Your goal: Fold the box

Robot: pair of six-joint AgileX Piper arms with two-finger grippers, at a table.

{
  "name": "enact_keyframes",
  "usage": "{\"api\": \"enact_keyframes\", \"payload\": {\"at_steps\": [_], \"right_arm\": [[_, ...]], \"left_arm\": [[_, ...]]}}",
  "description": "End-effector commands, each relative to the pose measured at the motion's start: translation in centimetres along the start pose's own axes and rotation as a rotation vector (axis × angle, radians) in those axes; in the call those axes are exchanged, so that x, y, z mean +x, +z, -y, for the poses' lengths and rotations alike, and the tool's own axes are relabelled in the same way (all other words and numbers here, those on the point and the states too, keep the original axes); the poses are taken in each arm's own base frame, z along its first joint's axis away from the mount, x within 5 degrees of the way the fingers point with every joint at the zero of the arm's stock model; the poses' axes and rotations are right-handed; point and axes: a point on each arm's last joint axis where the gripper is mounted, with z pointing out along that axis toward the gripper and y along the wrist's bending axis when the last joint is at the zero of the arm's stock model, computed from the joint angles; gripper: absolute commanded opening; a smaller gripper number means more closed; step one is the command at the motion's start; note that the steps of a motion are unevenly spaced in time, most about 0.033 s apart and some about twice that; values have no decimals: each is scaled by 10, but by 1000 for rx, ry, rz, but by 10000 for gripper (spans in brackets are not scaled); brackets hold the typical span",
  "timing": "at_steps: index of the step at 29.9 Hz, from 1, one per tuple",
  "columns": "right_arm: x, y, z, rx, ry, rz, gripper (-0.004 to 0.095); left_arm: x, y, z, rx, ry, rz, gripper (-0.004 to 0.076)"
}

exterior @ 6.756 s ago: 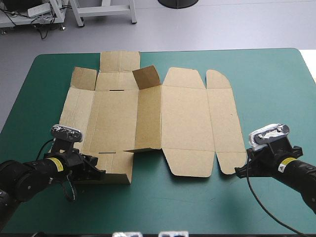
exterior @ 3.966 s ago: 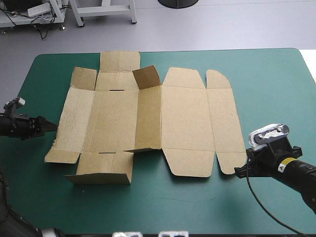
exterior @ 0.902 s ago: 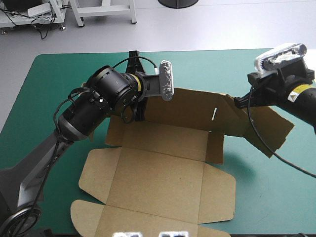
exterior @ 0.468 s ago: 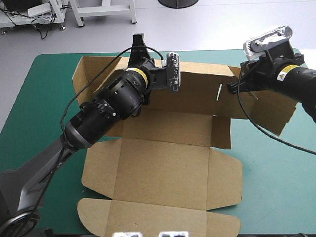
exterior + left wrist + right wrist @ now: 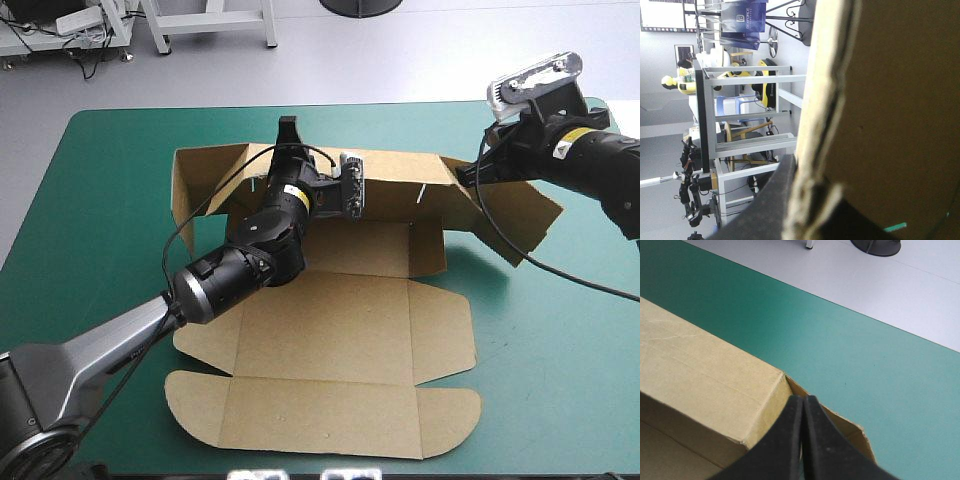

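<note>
**Far wall raised; end flaps still to tuck**

High view: the box, a cut sheet of brown board that lay flat earlier, is seen mid-table on the teal-green cover with its far wall raised.

Left wrist view: the left gripper is clamped on that wall.

Right wrist view: the right gripper is closed against the corner flap.

No legible writing is found on the board.

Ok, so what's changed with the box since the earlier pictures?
The box, flat earlier, is now turned a quarter and its far wall stands up. The left hand left the near left corner and grips that wall's top; the right hand went from the near right corner to the wall's right end. The near panels stay flat on the table.
</note>
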Motion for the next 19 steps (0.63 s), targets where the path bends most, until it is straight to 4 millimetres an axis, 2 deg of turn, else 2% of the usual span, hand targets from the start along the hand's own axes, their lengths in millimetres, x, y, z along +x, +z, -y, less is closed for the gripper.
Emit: {"api": "enact_keyframes", "payload": {"at_steps": [1,7,11,14,19], "right_arm": [[-10,-3,9,37,11,71,-20],[-3,26,24,20,53,6,-20],[1,47,35,-70,107,-11,-20],[1,63,43,-132,137,-62,-20],[0,95,53,-157,137,-134,-20]], "left_arm": [[9,-19,-11,-100,-54,42,-9],[32,-29,7,-95,-194,30,-9],[42,-37,12,-113,-169,27,-9],[46,-44,8,-143,-212,38,-9],[42,-45,7,-135,-217,95,-9]]}}
